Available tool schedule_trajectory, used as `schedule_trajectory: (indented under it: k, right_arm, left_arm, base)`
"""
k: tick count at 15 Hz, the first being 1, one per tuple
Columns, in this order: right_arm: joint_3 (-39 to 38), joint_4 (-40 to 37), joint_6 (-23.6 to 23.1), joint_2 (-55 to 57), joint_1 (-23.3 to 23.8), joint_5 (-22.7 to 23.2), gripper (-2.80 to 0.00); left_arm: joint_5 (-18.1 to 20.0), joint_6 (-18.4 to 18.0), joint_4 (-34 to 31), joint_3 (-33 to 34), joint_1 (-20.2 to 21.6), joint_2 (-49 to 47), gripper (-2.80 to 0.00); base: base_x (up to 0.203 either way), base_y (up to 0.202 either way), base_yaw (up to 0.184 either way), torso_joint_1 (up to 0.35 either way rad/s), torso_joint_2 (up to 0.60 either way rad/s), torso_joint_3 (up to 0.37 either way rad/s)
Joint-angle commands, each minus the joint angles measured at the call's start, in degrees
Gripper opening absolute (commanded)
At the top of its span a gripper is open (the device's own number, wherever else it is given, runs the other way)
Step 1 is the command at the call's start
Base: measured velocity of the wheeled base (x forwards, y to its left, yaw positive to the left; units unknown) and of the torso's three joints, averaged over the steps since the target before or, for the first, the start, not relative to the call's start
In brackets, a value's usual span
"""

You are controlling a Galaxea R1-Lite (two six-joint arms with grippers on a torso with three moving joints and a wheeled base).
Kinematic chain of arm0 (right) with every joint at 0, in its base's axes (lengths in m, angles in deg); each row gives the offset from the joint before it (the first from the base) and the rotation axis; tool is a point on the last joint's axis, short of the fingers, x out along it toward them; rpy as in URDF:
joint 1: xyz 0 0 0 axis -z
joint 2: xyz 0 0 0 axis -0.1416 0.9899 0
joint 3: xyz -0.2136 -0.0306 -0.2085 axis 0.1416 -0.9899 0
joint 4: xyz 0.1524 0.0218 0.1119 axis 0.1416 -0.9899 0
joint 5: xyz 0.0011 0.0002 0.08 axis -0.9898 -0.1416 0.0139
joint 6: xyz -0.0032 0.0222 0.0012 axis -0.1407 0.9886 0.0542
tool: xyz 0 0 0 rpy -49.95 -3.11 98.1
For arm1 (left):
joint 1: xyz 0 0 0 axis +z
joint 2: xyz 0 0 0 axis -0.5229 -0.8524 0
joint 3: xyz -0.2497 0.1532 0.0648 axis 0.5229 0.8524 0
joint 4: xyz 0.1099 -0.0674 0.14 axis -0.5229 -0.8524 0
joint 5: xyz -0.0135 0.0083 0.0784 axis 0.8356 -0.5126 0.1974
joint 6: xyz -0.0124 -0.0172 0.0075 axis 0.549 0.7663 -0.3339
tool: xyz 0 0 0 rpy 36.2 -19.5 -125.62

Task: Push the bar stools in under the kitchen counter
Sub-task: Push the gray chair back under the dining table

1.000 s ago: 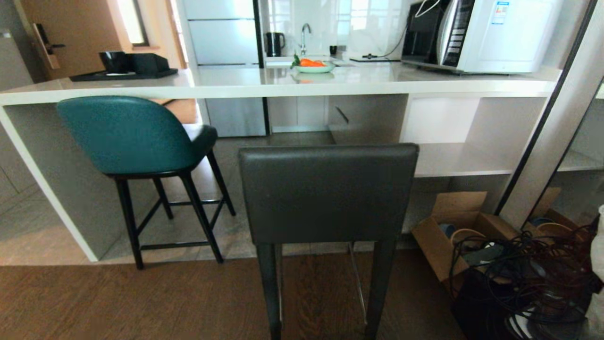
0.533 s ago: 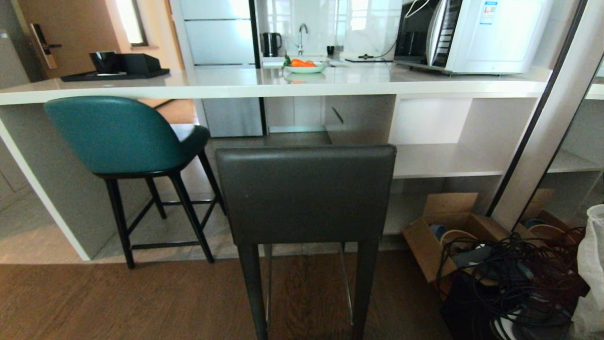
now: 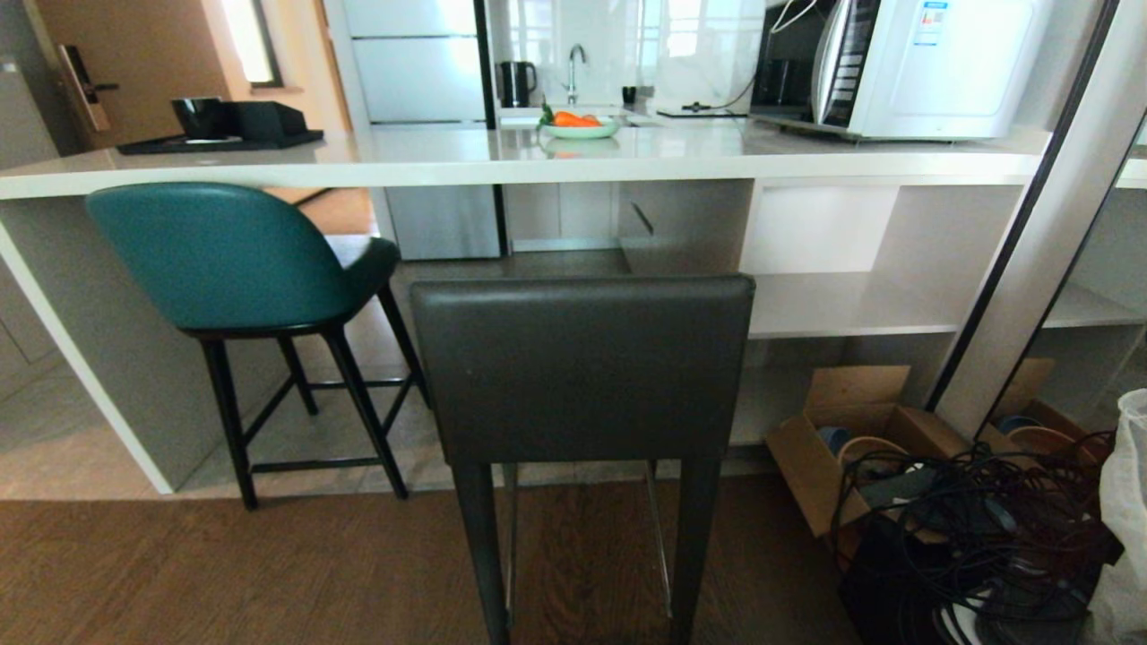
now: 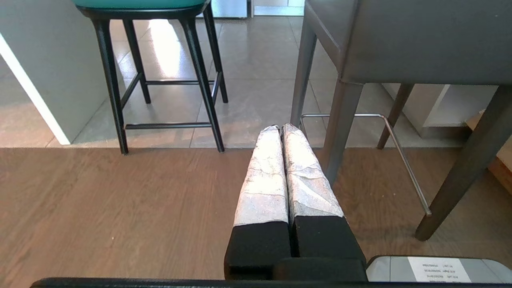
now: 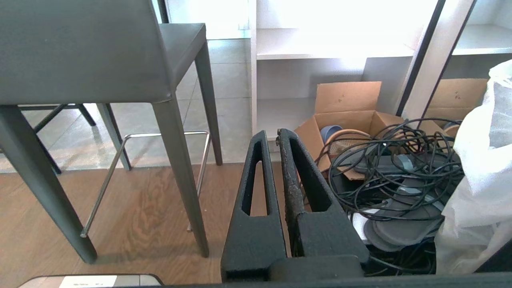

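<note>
The teal bar stool (image 3: 224, 255) stands at the left with its seat partly under the kitchen counter (image 3: 538, 161). The dark grey bar stool (image 3: 582, 367) stands out on the wood floor in front of the counter, its square back facing me. Neither gripper shows in the head view. My left gripper (image 4: 280, 128) is shut and empty, low over the floor just short of the grey stool's near leg (image 4: 340, 120). Beside that stool's other rear leg (image 5: 180, 168), my right gripper (image 5: 271, 134) is also shut and holds nothing.
An open cardboard box (image 3: 860, 439), a tangle of black cables (image 3: 977, 528) and a white bag (image 3: 1129, 502) crowd the floor at the right. A microwave (image 3: 914, 67), a plate of vegetables (image 3: 578, 125) and a black tray (image 3: 224, 134) sit on the counter.
The whole head view slid left early in the second, so the camera moved, then held still. Stools and counter keep their places relative to each other.
</note>
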Motion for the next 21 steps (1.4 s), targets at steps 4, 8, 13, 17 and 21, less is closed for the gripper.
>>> schedule_trajectory:
  k: [4, 8, 13, 17, 21]
  right_arm:
    - [-1.56, 0.18, -0.82, 0.10, 0.01, 0.33, -2.80]
    - [9.64, -1.63, 0.24, 10.30, 0.01, 4.48, -2.80]
    - [20.77, -1.64, 3.32, 38.43, -0.28, 14.20, -2.80]
    - [25.94, -0.46, 4.63, 60.12, -3.07, 21.15, -2.80]
    - [27.41, 12.16, 6.50, 82.73, -7.94, 22.06, -2.80]
  left_arm:
    - [-0.01, -0.14, 0.02, -0.03, 0.10, -0.07, -2.80]
    - [3.92, -2.51, -1.48, -7.37, 0.15, -4.69, -2.80]
    - [12.46, 3.85, -2.71, -25.22, -0.60, -36.20, -2.80]
    - [16.81, 7.24, 2.36, -29.46, -6.39, -63.05, -2.80]
    - [11.52, 10.85, 24.39, -29.44, -13.23, -93.51, -2.80]
  base:
    - [0.000, 0.000, 0.000, 0.000, 0.00, 0.000]
    - [0.000, 0.000, 0.000, 0.000, 0.00, 0.000]
    - [0.000, 0.000, 0.000, 0.000, 0.00, 0.000]
    - [0.000, 0.000, 0.000, 0.000, 0.00, 0.000]
    - [0.000, 0.000, 0.000, 0.000, 0.00, 0.000]
